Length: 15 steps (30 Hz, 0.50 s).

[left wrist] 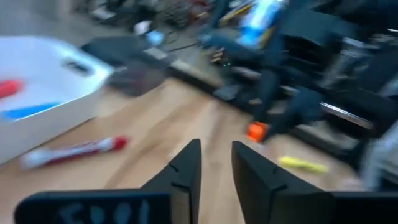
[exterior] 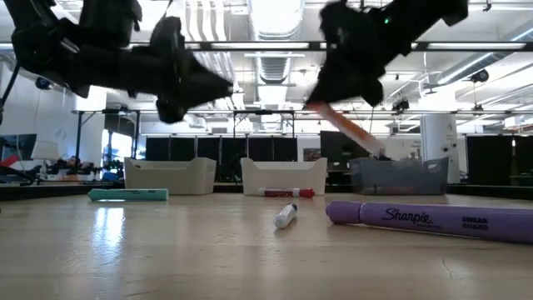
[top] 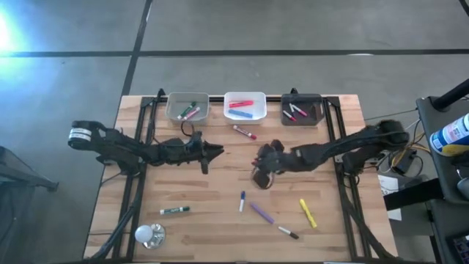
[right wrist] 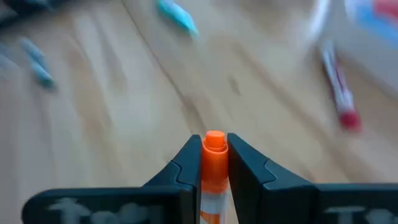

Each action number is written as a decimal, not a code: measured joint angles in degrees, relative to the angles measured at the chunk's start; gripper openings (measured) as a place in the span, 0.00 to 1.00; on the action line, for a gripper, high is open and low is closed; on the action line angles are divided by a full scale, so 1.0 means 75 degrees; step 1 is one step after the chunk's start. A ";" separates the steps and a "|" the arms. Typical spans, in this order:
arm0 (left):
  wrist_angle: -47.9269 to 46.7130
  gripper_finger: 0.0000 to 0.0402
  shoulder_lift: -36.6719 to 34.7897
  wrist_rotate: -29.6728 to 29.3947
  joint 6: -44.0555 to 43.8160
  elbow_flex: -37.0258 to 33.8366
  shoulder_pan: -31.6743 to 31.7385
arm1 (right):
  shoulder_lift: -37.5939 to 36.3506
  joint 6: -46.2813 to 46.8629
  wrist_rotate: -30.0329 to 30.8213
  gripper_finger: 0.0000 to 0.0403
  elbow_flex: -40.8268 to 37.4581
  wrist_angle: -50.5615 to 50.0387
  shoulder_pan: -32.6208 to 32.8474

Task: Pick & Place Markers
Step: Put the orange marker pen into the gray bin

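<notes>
Nearest the low camera lies a purple marker (exterior: 433,221) on the bench (exterior: 166,258), its printed brand name readable there — from above the same pen (top: 261,213) is only a slim violet stick. Just behind it a small blue-and-white marker (exterior: 286,215) points toward the lens, and farther back a red one (exterior: 287,192) rests before the white bin (exterior: 283,177).

Only the right wrist view settles what the right claw (right wrist: 214,163) carries: an orange marker (right wrist: 214,152) pinched between its two fingers, cap end sticking out. The low view shows that pen (exterior: 346,127) hanging slanted, well above the wood; the high view hides most of it under the claw (top: 264,170).

Over mid-bench, the left claw (left wrist: 216,167) hangs with its fingers slightly apart and nothing between them, which the left wrist view makes plain. That view also catches a yellow marker (left wrist: 303,164) beyond.

From above alone — a light bulb (top: 146,234) near the front left, a black-tipped marker (top: 288,232) at the front, and pens lying in the clear bin (top: 187,107) and black bin (top: 302,110).
</notes>
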 joint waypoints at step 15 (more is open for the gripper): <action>0.0811 0.24 0.0949 0.0822 0.0597 0.1566 -0.0587 | -0.0799 -0.3045 -0.0878 0.15 -0.2048 0.8222 -0.0375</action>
